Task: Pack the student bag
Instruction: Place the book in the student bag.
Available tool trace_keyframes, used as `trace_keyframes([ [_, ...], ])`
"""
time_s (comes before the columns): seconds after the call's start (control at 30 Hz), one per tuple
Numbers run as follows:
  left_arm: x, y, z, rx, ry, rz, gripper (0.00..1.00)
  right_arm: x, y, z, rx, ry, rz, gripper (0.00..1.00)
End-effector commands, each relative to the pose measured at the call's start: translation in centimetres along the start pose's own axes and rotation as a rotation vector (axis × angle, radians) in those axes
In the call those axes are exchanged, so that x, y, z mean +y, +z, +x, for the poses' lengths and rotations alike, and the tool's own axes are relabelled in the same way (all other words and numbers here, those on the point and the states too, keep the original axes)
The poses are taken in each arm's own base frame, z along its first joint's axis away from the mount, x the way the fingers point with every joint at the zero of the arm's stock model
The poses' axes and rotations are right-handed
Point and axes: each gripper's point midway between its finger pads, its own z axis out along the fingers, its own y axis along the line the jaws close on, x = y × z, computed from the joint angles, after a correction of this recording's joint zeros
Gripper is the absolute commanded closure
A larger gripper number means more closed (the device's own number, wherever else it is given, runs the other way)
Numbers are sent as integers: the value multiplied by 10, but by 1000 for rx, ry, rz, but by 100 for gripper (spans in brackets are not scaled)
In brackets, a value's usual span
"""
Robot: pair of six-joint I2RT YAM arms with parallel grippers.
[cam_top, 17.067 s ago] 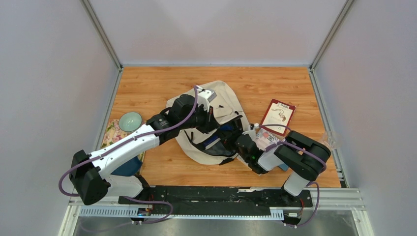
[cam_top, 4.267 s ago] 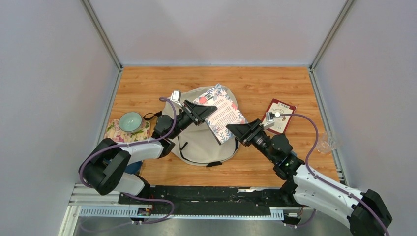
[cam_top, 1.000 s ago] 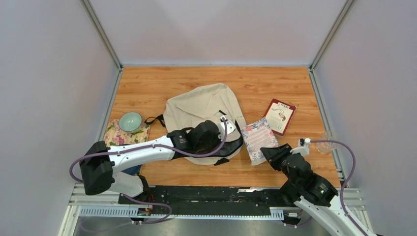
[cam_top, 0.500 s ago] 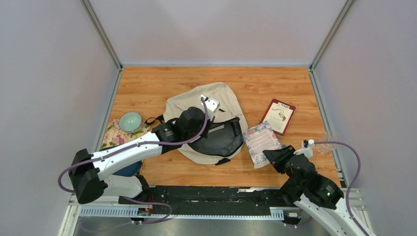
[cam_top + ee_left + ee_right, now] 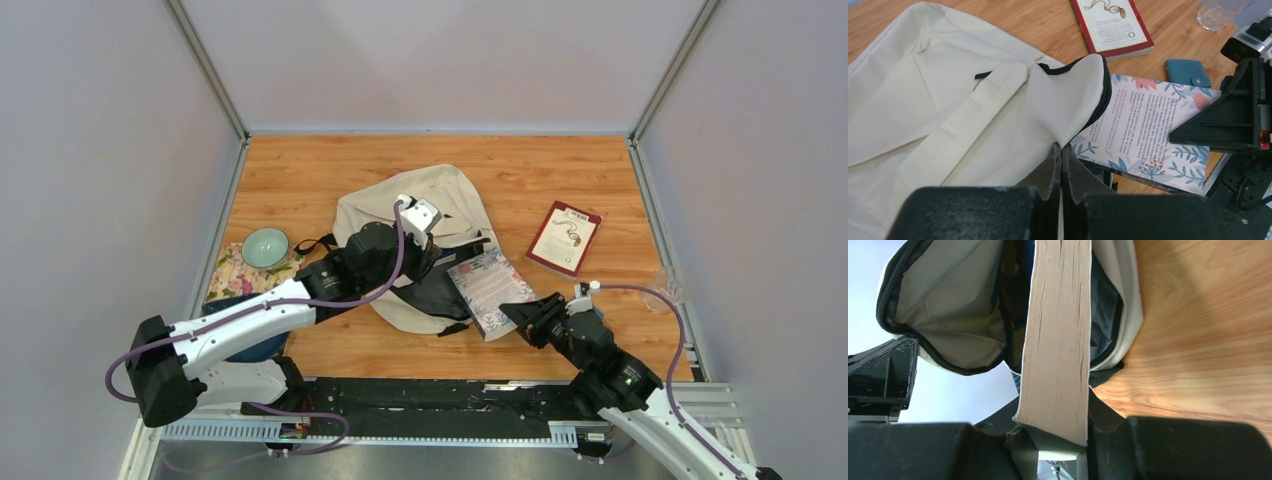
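Your right gripper (image 5: 518, 316) has brought its clamped floral book (image 5: 487, 288) to the student bag (image 5: 420, 200) mouth, which your left gripper (image 5: 1061, 152) pinches open.

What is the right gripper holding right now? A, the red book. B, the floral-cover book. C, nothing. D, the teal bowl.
B: the right gripper clamps the floral book, whose far end sits at the open mouth of the student bag.
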Motion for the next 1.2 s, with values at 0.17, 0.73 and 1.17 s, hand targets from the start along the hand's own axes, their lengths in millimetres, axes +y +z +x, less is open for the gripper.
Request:
trace_keyframes([
  [0.17, -24, -5, -43, -151, 3, 125, 100, 98, -3, 12, 99, 77, -333, 100],
  [0.73, -31, -7, -46, -152, -24, 157, 100, 131, 30, 18, 114, 56, -360, 100],
  [1.17, -33, -17, -47, -154, -30, 176, 100, 165, 98, 21, 80, 43, -353, 100],
])
